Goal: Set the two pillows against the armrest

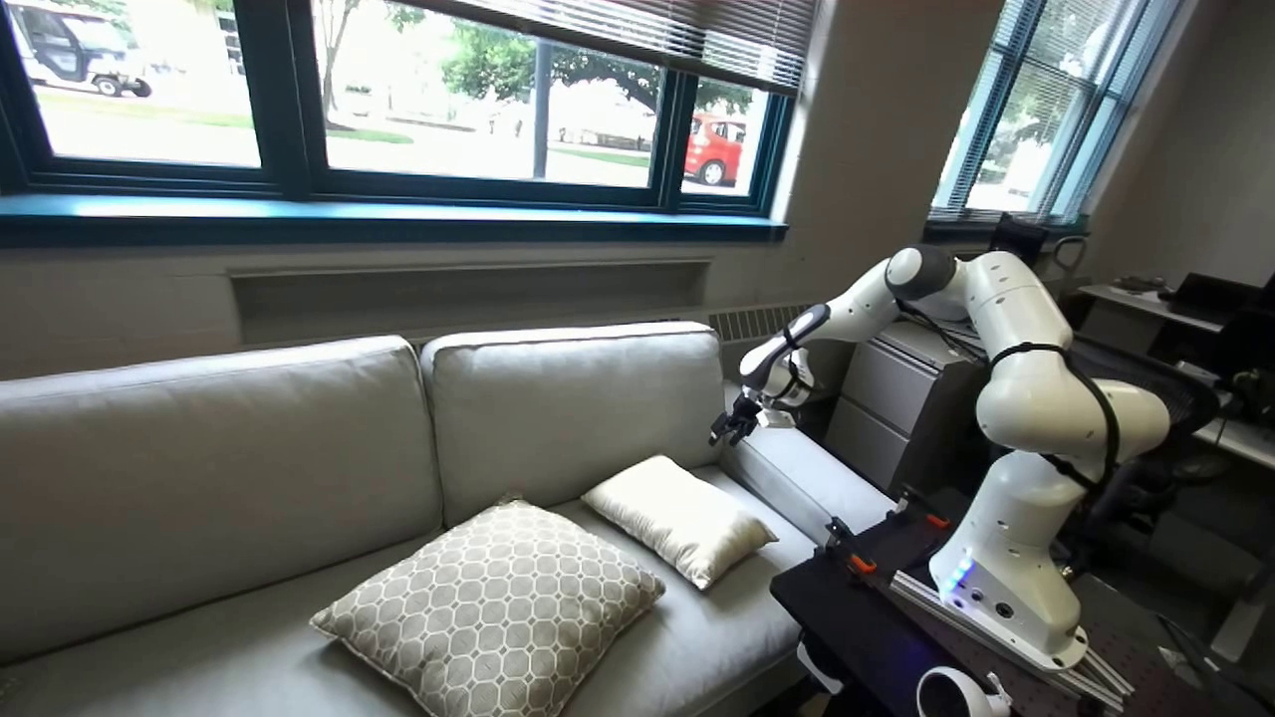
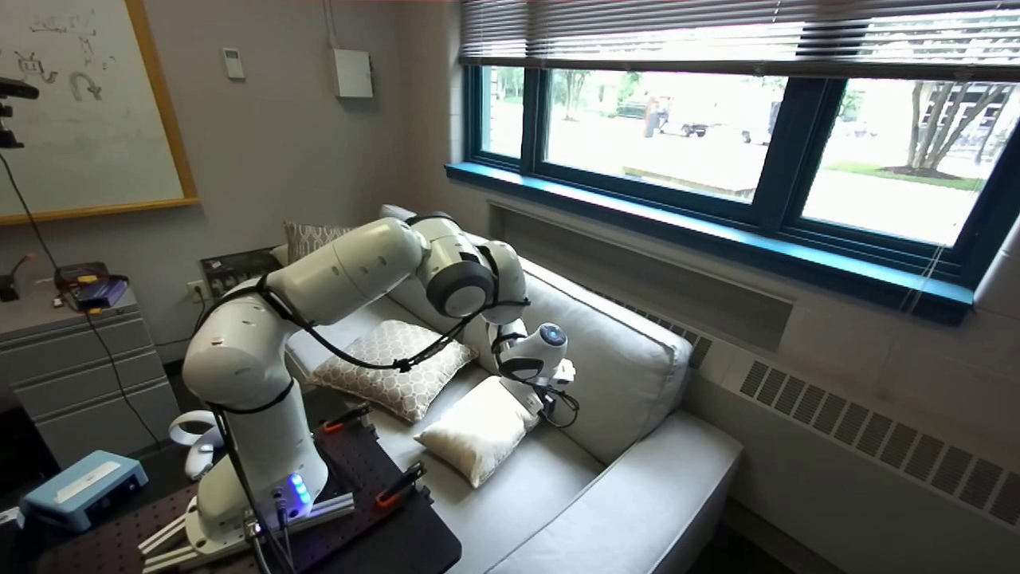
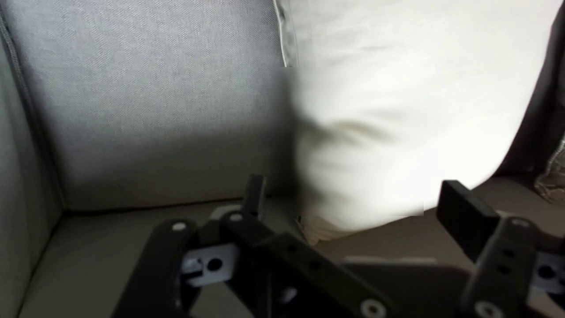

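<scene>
Lattice-patterned beige throw pillow [image 1: 493,607] is lying on the sofa seat [image 1: 199,647], in front of the back cushions [image 1: 568,403] and well apart from the armrest [image 1: 822,478]. Next along is the smaller cream-white throw pillow [image 1: 682,518], also down on the seat, just beside the lattice one, with a strip of seat showing between them. It's the nearer of the two to the armrest, but both exterior views show seat fabric between it and that arm as well.

Then you hit the Robotiq gripper [image 1: 726,436], hanging over the seat near the back cushions. Fingers [image 3: 465,218] are spread wide, and in the wrist view the cream pillow shows up big and bright beyond them, partly blurred. Can't tell how close the tips are to it.

Armrest's next, then a black table [image 1: 832,609] with black-and-orange clamps [image 1: 860,563] at its edge, a gray filing cabinet [image 1: 882,388] further back, a white VR controller [image 1: 956,692] and the white Panda arm [image 1: 1026,388].
</scene>
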